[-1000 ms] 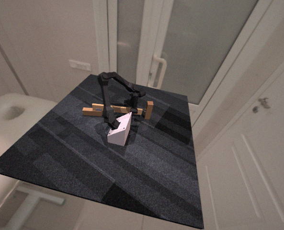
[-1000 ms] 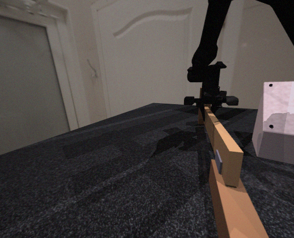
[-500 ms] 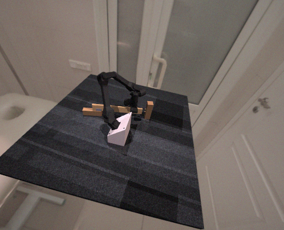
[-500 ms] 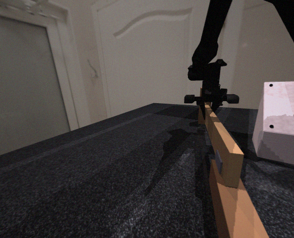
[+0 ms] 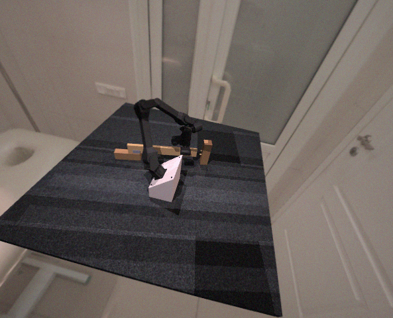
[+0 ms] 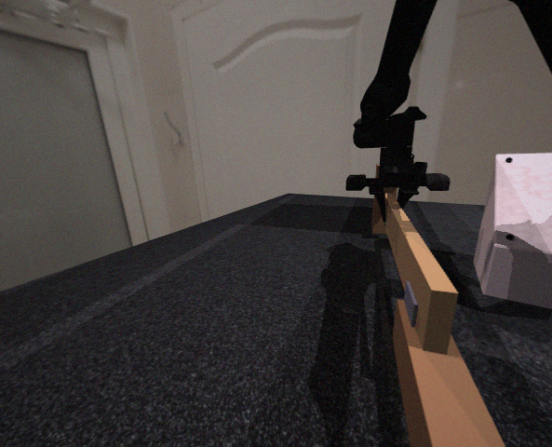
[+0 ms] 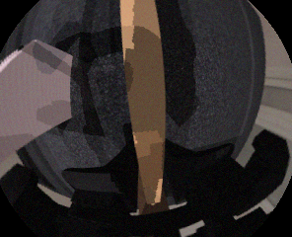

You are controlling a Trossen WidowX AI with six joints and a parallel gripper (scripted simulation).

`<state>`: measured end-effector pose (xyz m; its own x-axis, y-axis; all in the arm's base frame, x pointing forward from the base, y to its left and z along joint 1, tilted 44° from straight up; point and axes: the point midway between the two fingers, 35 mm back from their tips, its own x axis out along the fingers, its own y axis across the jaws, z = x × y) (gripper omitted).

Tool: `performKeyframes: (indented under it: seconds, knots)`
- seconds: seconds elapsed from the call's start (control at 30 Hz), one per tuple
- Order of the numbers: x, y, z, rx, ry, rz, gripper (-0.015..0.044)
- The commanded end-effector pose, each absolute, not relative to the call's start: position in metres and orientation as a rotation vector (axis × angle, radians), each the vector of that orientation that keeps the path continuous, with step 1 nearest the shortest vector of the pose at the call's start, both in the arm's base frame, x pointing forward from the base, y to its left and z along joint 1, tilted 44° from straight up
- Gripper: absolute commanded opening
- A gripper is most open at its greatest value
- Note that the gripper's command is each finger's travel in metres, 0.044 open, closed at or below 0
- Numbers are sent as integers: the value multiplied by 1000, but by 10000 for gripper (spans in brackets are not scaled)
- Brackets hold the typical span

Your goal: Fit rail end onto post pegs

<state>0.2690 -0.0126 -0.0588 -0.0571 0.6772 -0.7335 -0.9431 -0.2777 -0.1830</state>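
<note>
The long wooden rail (image 5: 167, 150) (image 6: 418, 262) (image 7: 144, 79) runs from the low footboard block (image 5: 122, 156) (image 6: 437, 394) towards the short upright post (image 5: 207, 150) (image 6: 377, 219). Its far end sits on the block by a small grey bracket (image 6: 410, 303). My gripper (image 5: 187, 150) (image 6: 391, 197) is shut on the rail near its post end and holds that end up off the table. The rail looks close to level. The rail's end is close to the post. The pegs and holes are hidden behind the gripper, so I cannot tell whether they are engaged.
The arm's white base block (image 5: 165, 179) (image 6: 526, 225) (image 7: 28, 106) stands just in front of the rail, near its middle. The arm (image 5: 146, 136) crosses over the rail. The dark carpeted table top (image 5: 120, 218) ends in an edge beyond the post.
</note>
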Motion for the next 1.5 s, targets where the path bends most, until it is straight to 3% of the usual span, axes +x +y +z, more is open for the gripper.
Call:
performKeyframes:
  seconds: [0.0, 1.47]
  knots:
    - [270, -15, -56, -882, 410, 1648, 0]
    - [269, -15, -57, -882, 410, 1648, 0]
